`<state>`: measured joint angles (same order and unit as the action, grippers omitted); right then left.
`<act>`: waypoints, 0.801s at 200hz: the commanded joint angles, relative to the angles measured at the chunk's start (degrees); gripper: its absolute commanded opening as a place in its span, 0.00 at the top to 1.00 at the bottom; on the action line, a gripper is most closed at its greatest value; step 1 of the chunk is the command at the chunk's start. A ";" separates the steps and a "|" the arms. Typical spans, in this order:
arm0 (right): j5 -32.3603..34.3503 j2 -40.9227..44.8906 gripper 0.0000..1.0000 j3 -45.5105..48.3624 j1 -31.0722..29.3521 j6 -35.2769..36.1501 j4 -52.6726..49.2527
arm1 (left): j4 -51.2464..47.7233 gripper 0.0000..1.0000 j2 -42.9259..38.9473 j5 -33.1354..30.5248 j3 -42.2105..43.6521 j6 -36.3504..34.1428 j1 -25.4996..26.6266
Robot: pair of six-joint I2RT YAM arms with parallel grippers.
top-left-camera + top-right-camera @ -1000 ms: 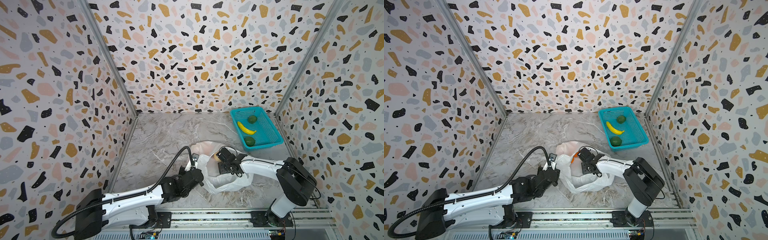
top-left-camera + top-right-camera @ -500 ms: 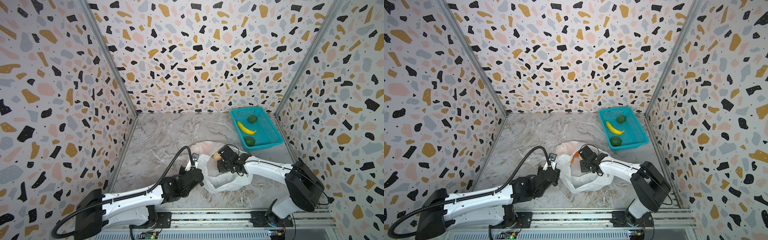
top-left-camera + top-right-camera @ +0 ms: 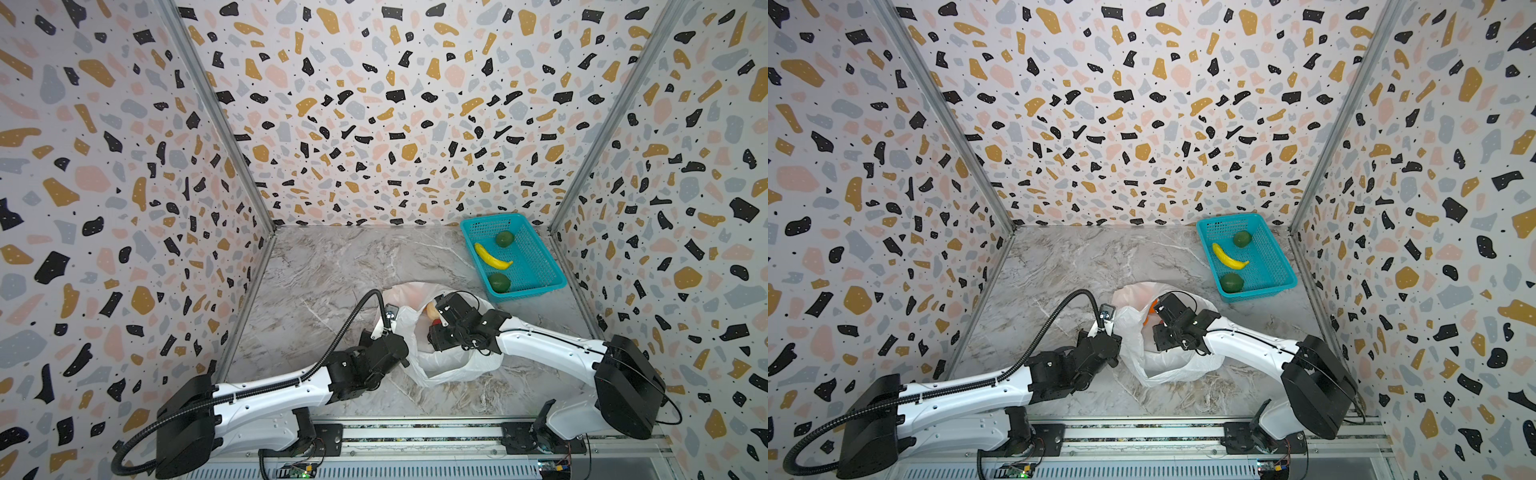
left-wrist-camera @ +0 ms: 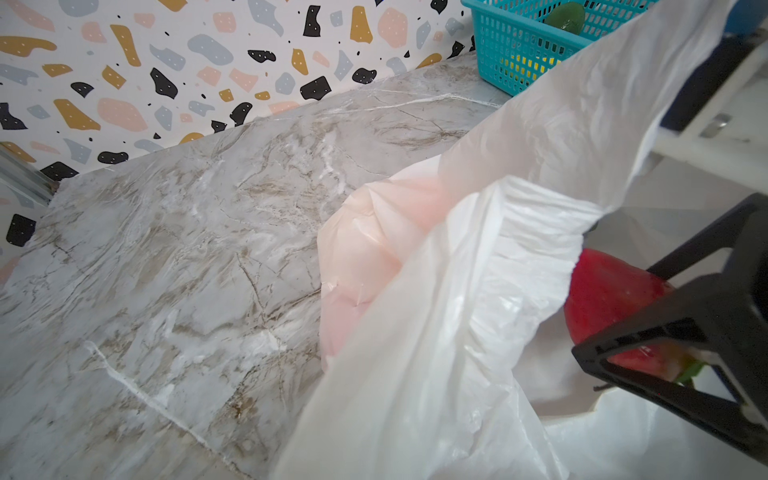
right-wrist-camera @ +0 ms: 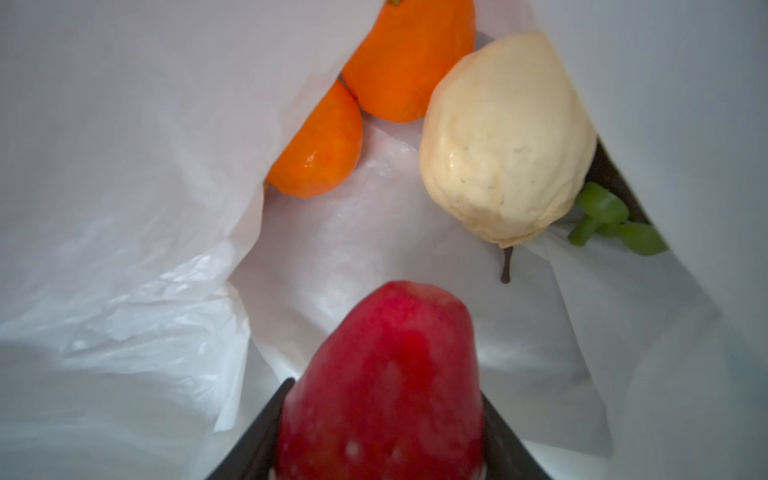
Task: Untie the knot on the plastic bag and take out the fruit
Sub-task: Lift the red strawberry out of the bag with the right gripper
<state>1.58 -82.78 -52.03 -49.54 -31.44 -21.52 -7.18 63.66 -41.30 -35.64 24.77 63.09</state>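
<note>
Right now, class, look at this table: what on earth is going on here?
The left end effector is shut on the rim of the plastic bag, holding its mouth open. The right end effector reaches inside, closed on a red fruit. Two oranges and a beige fruit lie in the bag. A banana and two green fruits sit in the teal basket at the back right.

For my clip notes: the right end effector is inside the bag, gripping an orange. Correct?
Wrong on the fruit. The right end effector, inside the bag, grips the red fruit, not an orange. The right wrist view shows both oranges lying loose beyond it.
</note>
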 commanded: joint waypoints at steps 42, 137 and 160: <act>-4.00 3.37 0.58 -0.24 -2.72 0.81 -1.79 | 3.55 1.00 1.43 2.95 -3.01 -4.20 -3.30; -0.88 12.23 0.58 -8.58 -3.93 0.93 -10.86 | 3.53 1.00 2.19 4.64 -3.08 -4.82 -4.73; -2.03 13.60 0.58 -12.09 -1.53 1.22 -12.07 | 3.22 1.00 2.16 4.78 -3.17 -4.93 -4.73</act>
<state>-0.80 -71.81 -59.46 -53.28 -30.85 -29.98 -4.84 66.28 -36.69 -37.45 20.51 58.63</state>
